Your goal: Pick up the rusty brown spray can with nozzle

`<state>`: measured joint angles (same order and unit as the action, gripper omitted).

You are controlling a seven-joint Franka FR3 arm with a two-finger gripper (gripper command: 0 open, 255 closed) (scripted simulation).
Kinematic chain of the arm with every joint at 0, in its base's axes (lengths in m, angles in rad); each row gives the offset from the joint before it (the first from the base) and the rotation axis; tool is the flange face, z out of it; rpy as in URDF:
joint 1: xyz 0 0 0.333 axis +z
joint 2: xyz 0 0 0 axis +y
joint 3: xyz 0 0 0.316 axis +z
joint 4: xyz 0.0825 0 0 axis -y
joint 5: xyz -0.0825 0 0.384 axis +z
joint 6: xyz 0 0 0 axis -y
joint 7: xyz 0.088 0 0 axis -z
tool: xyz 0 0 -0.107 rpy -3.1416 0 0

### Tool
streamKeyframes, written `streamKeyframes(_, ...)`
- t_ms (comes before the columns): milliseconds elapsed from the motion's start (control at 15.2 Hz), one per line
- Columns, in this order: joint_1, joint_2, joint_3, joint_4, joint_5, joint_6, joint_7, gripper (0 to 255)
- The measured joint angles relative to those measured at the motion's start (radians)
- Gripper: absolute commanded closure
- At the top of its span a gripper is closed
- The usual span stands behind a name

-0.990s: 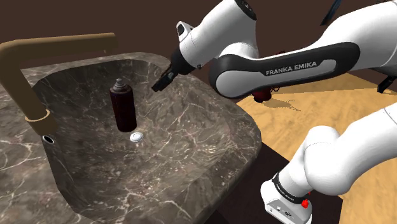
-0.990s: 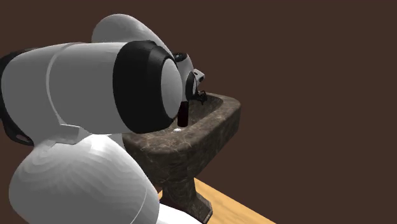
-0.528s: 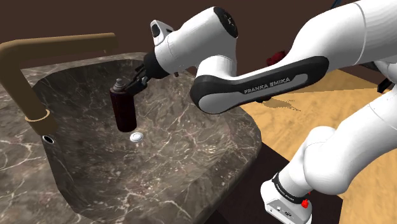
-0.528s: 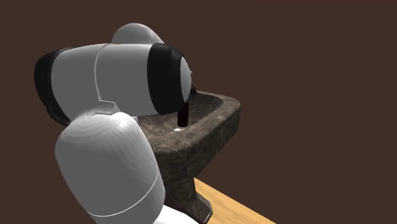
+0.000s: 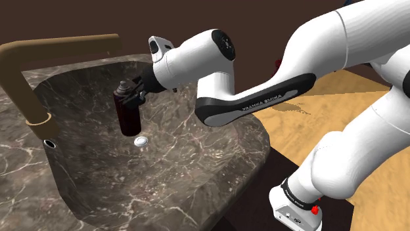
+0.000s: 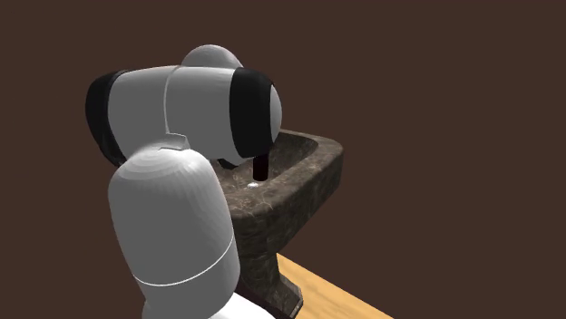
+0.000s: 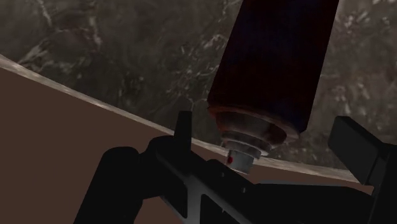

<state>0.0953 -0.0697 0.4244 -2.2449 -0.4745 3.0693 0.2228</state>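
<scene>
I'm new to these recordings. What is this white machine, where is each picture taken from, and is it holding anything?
The white machine is a robot arm ending in a black two-finger tool. The shoulder view looks down from beside the arm's base. The second exterior view looks from behind the arm, whose bulk hides much. The wrist view rides on the hand and looks along the fingers. The surface is a dark marbled sink with a brown faucet and a small drain. A dark red spray can stands upright in the basin. The tool's fingers stand apart on either side of the can's nozzle end, so nothing is held yet.
</scene>
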Motion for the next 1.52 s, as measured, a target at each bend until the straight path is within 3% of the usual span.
streamKeyframes(66, -0.010, 0.006, 0.006, -0.002, -0.031, 0.008, 0.027, 0)
streamKeyframes(132, -0.016, 0.010, 0.010, -0.001, -0.049, 0.011, 0.043, 255)
streamKeyframes(792, -0.021, 0.013, 0.013, 0.001, -0.066, 0.015, 0.057, 255)
streamKeyframes(1518, 0.077, -0.048, -0.047, 0.054, 0.207, -0.101, -0.182, 255)
